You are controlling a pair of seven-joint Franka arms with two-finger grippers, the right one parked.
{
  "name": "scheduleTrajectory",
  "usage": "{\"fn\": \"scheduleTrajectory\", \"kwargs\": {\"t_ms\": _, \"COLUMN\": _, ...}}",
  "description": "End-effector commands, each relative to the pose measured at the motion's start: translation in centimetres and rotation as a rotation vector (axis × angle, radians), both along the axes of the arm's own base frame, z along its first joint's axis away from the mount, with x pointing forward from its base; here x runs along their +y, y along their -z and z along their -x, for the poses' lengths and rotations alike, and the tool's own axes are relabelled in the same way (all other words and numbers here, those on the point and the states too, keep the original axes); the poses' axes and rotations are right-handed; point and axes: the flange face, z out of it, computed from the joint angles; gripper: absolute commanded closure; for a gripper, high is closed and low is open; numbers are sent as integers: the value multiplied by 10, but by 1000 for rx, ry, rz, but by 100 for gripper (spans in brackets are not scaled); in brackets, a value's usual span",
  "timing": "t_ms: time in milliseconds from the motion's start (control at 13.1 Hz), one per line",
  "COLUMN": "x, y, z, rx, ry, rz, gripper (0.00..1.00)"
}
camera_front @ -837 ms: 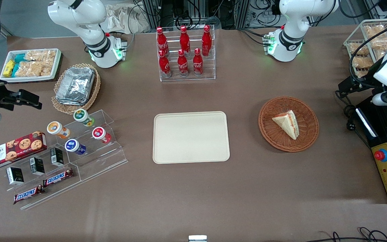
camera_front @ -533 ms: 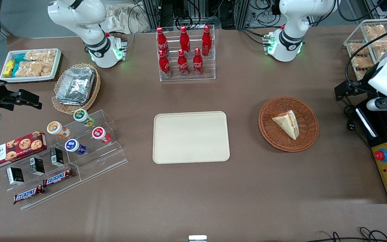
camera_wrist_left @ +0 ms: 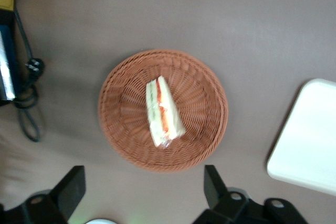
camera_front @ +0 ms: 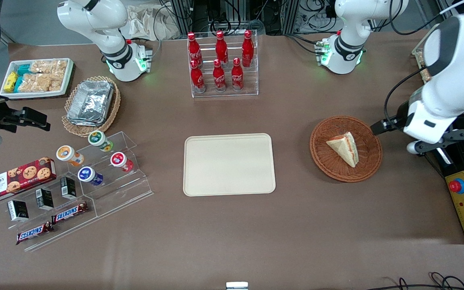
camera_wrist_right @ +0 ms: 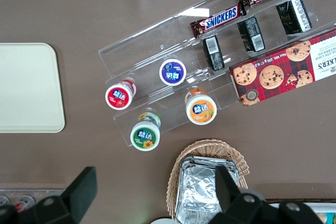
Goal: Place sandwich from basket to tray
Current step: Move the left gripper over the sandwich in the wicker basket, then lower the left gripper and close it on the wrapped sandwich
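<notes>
1. The pincer (camera_wrist_left: 142,192) hangs high over the working arm's end of the surface (camera_front: 320,225), its two fingers (camera_wrist_left: 71,184) wide apart and holding nothing.
2. The sandwich (camera_wrist_left: 163,113) lies below the pincer in the middle of the basket (camera_wrist_left: 126,129), standing on its edge, with the red and green filling on one long edge facing up.
3. Step in hand, as judged: the approach to the grasp. The wedge sits a little forward of the gap between the fingers, so the pincer needs to centre over it before it descends.
4. A good grasp would close across the two bread faces, lightly, since soft bread is likely to crush or to slip out at its narrow tip. The fingers should also come down inside the basket rim without striking it.
5. The tray (camera_wrist_left: 310,140) lies well apart from the basket, toward the parked arm, bare and ready.
6. The brown surface also bears a bottle rack (camera_front: 222,64); cables and equipment frames (camera_front: 232,16) border it.
</notes>
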Motion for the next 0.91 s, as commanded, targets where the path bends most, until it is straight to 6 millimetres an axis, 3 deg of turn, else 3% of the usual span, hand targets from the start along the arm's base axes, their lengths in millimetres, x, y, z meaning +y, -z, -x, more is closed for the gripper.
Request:
{"fn": "scheduleTrajectory", "kwargs": {"t_ms": 0, "x": 0, "y": 62, "z": 50, "rx": -65, "ry": -205, "rz": -13, "gripper": 0}}
{"fn": "scheduleTrajectory", "kwargs": {"t_ms": 152, "x": -14, "y": 100, "z": 58, "rx": -70, "ry": -246, "rz": -16, "gripper": 0}}
{"fn": "scheduleTrajectory", "kwargs": {"t_ms": 380, "x": -10, "y": 133, "z": 59, "rx": -44, "ry": -299, "rz": -21, "gripper": 0}}
{"fn": "scheduleTrajectory", "kwargs": {"t_ms": 837, "x": -9, "y": 222, "z": 79, "rx": -90, "ry": -349, "rz": 9, "gripper": 0}}
